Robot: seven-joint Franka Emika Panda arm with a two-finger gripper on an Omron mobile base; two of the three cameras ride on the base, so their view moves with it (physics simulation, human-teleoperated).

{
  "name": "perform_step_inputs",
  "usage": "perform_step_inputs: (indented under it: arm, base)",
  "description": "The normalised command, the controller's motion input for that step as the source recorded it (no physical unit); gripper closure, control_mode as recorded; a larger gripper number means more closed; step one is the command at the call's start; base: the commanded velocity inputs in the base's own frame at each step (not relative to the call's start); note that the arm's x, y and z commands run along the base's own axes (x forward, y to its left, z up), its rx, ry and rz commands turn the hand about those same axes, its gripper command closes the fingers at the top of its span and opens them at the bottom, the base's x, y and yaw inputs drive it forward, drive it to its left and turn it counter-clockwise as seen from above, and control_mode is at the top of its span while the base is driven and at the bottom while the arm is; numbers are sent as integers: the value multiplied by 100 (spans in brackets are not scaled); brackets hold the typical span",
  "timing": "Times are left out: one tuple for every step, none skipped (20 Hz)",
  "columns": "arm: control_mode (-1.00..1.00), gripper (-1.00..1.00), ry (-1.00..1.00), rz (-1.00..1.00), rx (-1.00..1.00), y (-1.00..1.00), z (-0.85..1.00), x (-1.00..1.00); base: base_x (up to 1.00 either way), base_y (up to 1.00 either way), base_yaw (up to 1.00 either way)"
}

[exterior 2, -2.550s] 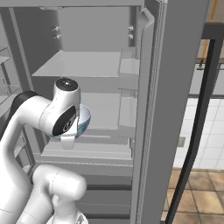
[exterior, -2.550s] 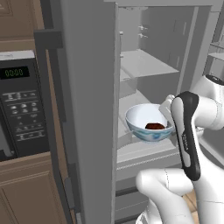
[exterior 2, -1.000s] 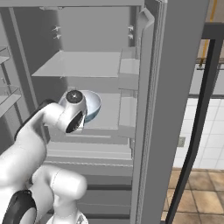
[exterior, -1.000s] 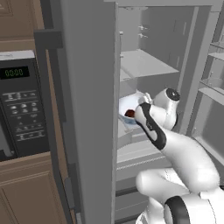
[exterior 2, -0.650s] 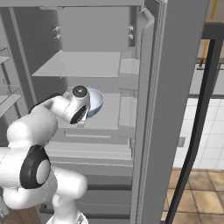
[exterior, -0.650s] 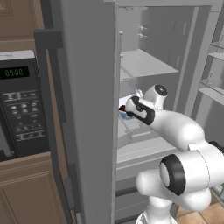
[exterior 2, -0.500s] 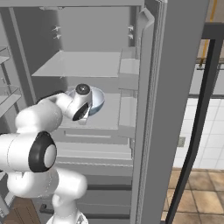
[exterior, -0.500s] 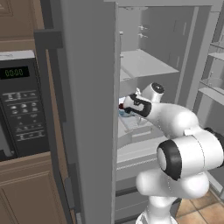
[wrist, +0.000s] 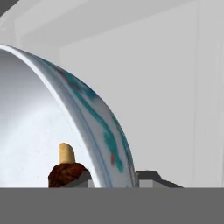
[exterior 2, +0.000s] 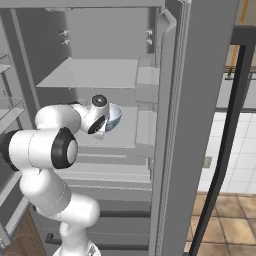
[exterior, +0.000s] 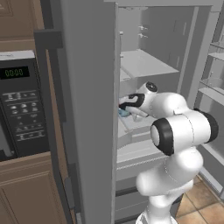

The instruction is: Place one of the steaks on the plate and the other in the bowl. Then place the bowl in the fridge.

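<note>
The fridge stands open, and my arm reaches in over its middle shelf. The bowl, white inside and blue-grey outside, sits low over that shelf, partly hidden behind my hand. In the hand view the bowl's rim runs between the two fingertips of my gripper, which sit tight against it, one inside and one outside. A dark reddish-brown steak lies in the bowl by the inner fingertip. From the left base view the gripper is at the bowl's edge. The plate is out of view.
A black microwave sits left of the fridge above a wooden cabinet. An upper shelf hangs above the bowl. Door bins flank the shelf on the right, and drawers lie below.
The arm has pushed deeper into the fridge, carrying the bowl from in front of the shelf to low over the middle shelf, and the elbow has swung up in front.
</note>
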Motion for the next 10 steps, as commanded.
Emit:
perform_step_inputs:
  arm:
    - [-100,100,0,0,-3,0,-29,34]
    - [-100,100,-1,0,0,0,-25,34]
    - [-100,100,0,0,0,0,-26,40]
    - [-100,100,0,0,0,0,-30,35]
    - [-100,100,-4,0,0,0,-39,29]
    - [-100,100,-8,0,-1,0,-44,24]
    - [-100,100,-8,0,-1,0,-55,24]
    - [-100,100,-7,0,-2,0,-56,24]
    - [-100,100,-2,0,-1,0,-50,25]
    - [-100,100,-5,0,0,4,-31,18]
  base:
    - [0,0,0]
    - [0,0,0]
    - [0,0,0]
    - [0,0,0]
    - [0,0,0]
    - [0,0,0]
    - [0,0,0]
    - [0,0,0]
    - [0,0,0]
    - [0,0,0]
